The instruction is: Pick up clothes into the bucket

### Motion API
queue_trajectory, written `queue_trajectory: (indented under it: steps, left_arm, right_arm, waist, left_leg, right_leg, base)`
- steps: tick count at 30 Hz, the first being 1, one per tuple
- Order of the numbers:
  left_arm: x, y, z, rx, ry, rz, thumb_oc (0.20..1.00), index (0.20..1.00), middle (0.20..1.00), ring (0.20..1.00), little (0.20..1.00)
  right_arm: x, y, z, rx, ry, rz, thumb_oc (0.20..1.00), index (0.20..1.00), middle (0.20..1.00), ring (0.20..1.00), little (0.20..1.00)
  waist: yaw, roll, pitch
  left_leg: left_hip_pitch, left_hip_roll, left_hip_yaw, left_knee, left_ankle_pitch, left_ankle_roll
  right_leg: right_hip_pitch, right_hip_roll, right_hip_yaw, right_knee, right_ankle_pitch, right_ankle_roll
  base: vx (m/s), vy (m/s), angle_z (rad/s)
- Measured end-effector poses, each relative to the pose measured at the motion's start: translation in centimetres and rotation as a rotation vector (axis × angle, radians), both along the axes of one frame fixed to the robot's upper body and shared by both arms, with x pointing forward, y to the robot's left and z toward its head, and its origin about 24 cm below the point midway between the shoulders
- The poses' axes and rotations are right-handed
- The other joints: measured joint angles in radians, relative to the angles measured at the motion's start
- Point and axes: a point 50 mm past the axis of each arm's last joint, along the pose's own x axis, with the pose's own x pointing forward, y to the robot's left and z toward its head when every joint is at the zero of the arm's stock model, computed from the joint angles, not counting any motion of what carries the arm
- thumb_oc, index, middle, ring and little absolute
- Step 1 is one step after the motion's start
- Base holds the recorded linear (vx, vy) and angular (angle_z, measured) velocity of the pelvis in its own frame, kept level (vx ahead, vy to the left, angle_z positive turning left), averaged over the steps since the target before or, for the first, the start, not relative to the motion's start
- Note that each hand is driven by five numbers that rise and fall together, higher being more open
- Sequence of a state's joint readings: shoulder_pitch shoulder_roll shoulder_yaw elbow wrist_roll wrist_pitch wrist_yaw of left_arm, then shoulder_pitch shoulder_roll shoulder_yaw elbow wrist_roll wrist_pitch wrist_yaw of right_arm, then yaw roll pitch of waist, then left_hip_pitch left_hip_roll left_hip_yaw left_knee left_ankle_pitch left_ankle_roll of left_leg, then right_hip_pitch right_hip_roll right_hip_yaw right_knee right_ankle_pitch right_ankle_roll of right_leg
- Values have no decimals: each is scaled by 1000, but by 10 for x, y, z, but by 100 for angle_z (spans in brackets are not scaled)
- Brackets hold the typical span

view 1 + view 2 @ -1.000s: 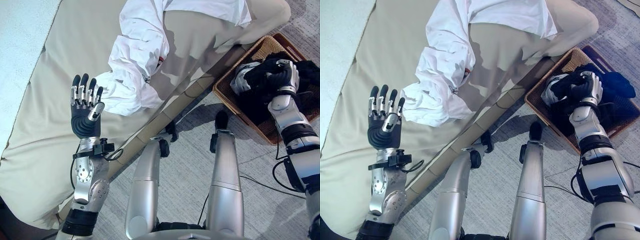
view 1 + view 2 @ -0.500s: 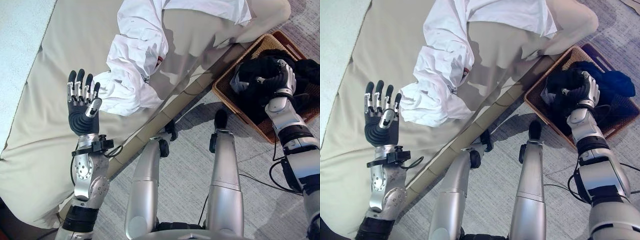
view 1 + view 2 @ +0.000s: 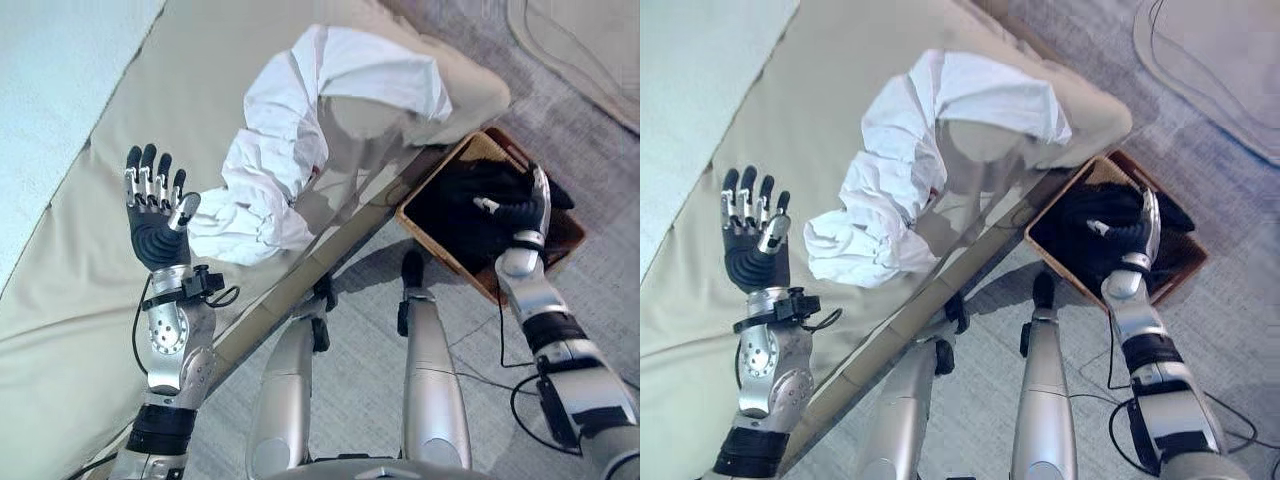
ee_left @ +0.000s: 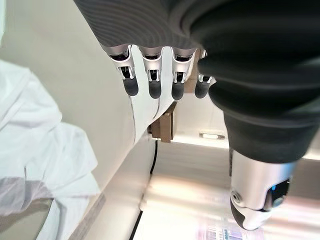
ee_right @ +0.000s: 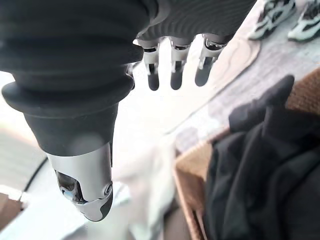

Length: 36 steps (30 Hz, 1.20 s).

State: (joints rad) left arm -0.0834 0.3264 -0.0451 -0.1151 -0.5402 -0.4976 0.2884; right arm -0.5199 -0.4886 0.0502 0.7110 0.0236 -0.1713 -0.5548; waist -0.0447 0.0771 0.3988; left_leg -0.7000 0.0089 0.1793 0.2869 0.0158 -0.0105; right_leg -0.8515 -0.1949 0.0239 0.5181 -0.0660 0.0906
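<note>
grey shoes (image 5: 285, 17) show past right hand (image 5: 172, 65).

No readable text, label, number or sign found in any view. Small red mark seen on white garment (image 3: 300, 160), centre of left eye view, too small to be read. Faint printed patch seen at lower edge of left wrist view, blurred, not legible.

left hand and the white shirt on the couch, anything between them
Nothing. In the left eye view the open left hand is raised beside the white shirt; between them shows just bare beige cushion.
</note>
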Motion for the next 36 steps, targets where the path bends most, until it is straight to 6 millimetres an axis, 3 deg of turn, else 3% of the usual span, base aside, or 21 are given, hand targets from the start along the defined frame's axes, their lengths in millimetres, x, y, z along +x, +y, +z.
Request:
queue_trajectory:
  steps: [6, 12, 15, 21, 24, 26, 30, 32, 36]
  left_arm:
    - [5, 7, -18, 98, 94, 102, 1000, 1000, 1000, 1000, 1000]
    - [12, 4, -18, 359, 147, 244, 1000, 1000, 1000, 1000, 1000]
    - [29, 7, -24, 552, 214, 336, 1000, 1000, 1000, 1000, 1000]
    - [68, 15, -24, 828, 311, 501, 1000, 1000, 1000, 1000, 1000]
    - [81, 28, -13, 932, 336, 622, 1000, 1000, 1000, 1000, 1000]
    - [84, 31, -6, 956, 322, 664, 1000, 1000, 1000, 1000, 1000]
    - [87, 51, 12, 1015, 310, 767, 1000, 1000, 1000, 1000, 1000]
    - [92, 62, 37, 1059, 260, 848, 1000, 1000, 1000, 1000, 1000]
    - [99, 68, 58, 1123, 235, 915, 1000, 1000, 1000, 1000, 1000]
  right_arm:
    - [-19, 32, -8, 205, -155, 105, 1000, 1000, 1000, 1000, 1000]
    - [-32, 55, -18, 193, -133, 257, 1000, 1000, 1000, 1000, 1000]
    - [-31, 76, -20, 170, -104, 371, 1000, 1000, 1000, 1000, 1000]
    - [-36, 121, -24, 112, -38, 652, 1000, 1000, 1000, 1000, 1000]
    - [-37, 135, -28, 98, -7, 733, 1000, 1000, 1000, 1000, 1000]
    - [-38, 139, -30, 95, 6, 754, 1000, 1000, 1000, 1000, 1000]
    - [-41, 141, -35, 104, 29, 775, 1000, 1000, 1000, 1000, 1000]
    - [-39, 140, -37, 118, 26, 769, 1000, 1000, 1000, 1000, 1000]
    - [-36, 139, -55, 131, 104, 741, 1000, 1000, 1000, 1000, 1000]
  waist:
    - [-19, -16, -12]
    - [-21, -29, -14]
    - [-19, -38, -10]
    - [-24, -107, 28]
    - [-24, -143, 75]
    - [-21, -150, 106]
    - [-17, -161, 118]
    - [-15, -176, 122]
    - [-16, -202, 128]
  left_leg:
    - [116, 2, -36, -53, 3, -4]
    - [156, 0, -78, -53, 6, -8]
    - [158, -1, -88, -52, 10, -8]
    - [110, 7, -102, -35, 16, -14]
    - [65, 17, -111, 9, 15, -25]
    - [52, 18, -125, 32, 12, -29]
    - [-17, 22, -179, 85, 4, -41]
    - [-68, 23, -202, 112, 0, -46]
    - [-117, 23, -225, 133, 2, -55]
  right_leg:
    - [142, -1, -49, -56, -2, 1]
    - [212, -10, -92, -67, -10, -4]
    - [221, -12, -106, -66, -10, -4]
    - [183, -6, -116, -60, -15, -1]
    - [153, 1, -122, -30, -11, -5]
    - [152, 1, -134, -17, -12, -7]
    - [120, 1, -181, 19, -29, -27]
    - [84, -1, -201, 46, -43, -36]
    - [51, 1, -221, 60, -51, -38]
  base:
    - [74, -36, 12]
    - [15, -9, 18]
    - [-25, 2, 10]
    - [-49, 4, 5]
    - [-39, -48, 3]
    - [-46, -90, 15]
    - [-58, -78, 27]
    - [-54, -63, 23]
    - [5, -48, 10]
